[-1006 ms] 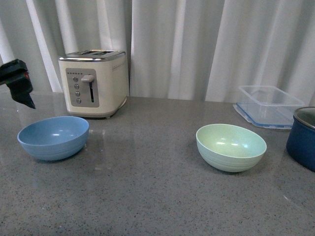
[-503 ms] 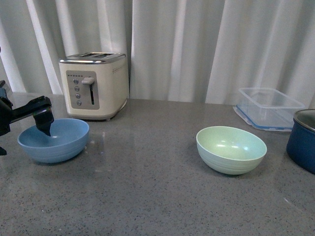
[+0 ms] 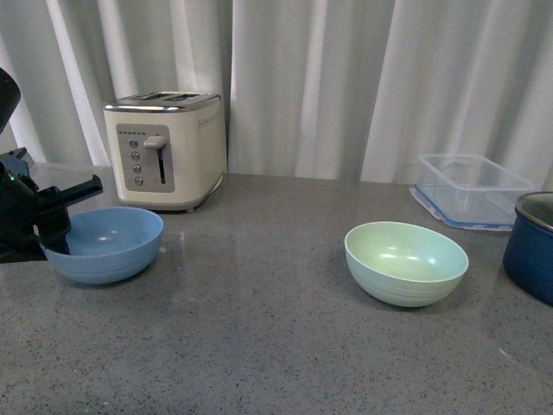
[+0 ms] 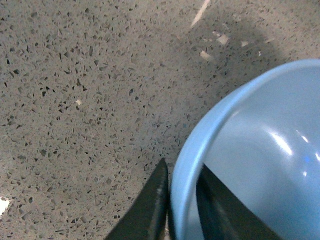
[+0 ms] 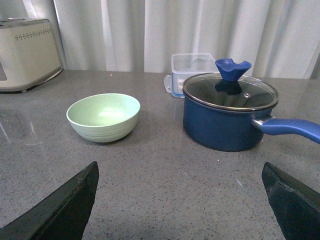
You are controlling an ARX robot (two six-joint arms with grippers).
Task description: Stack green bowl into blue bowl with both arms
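The left jaws straddle the rim of the blue bowl [image 4: 260, 165], one inside and one outside, and look clamped on it. The right jaws hang wide apart, well short of the green bowl [image 5: 103, 116], which sits on the counter [image 3: 259, 328] well apart from the blue one. Best to lift the blue bowl level and carry it right, toward the middle of the counter, then take the green one by its near rim.

Before me: cream toaster [image 3: 164, 149] rear left on grey speckled counter [image 3: 259, 346]; clear container [image 3: 471, 186] and lidded navy pot [image 5: 220, 125] to my right; white curtains [image 3: 346, 78] behind.
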